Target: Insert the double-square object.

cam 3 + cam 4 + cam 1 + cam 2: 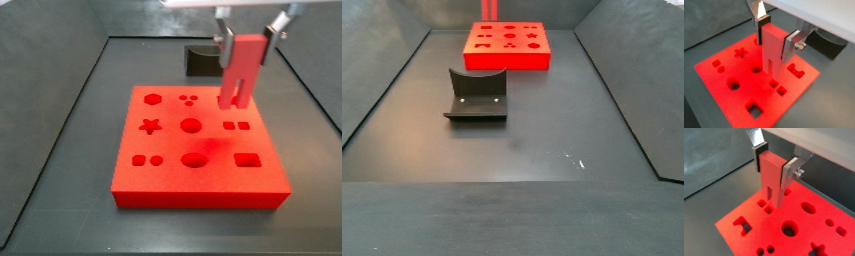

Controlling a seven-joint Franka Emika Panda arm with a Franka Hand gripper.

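My gripper (777, 37) is shut on the double-square object (773, 52), a slim red-salmon bar with a groove that splits its lower end in two. The bar hangs upright over the big red board (721, 75). In a side view the bar (243, 70) has its lower end a little above the board (201, 180), near a pair of small square holes (237, 126). Both wrist views show the silver fingers clamping the bar's upper sides (772, 178). In a side view the bar (486, 10) shows only at the far end, above the board (509, 58).
The board has several other shaped holes: a star (151, 126), circles (191, 126) and a large square (247, 159). The dark fixture (476, 95) stands on the floor beside the board, also seen behind it (201, 60). Dark walls ring the floor.
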